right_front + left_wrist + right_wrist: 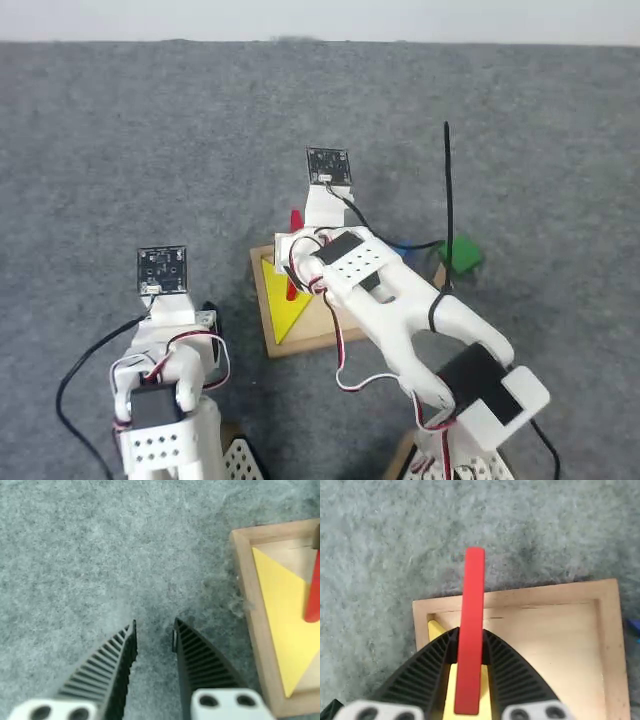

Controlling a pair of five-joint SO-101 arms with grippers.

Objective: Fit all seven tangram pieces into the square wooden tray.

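The square wooden tray [300,345] lies on the grey carpet in the middle, with a yellow triangle [285,310] flat inside its left part. My right gripper [470,635] is shut on a red piece [472,630], held on edge above the tray [555,640] near the yellow triangle [436,629]. In the high view the red piece [294,222] pokes out beside the right arm. My left gripper [154,632] hovers open over bare carpet, left of the tray [245,590] and yellow triangle [287,625]. A green piece [462,254] and a blue piece [402,246] lie right of the tray.
My right arm's thin black cable sticks up by the green piece. Grey carpet [150,130] covers the table all around, with open room to the left and far side. The right arm's body [400,300] hides much of the tray.
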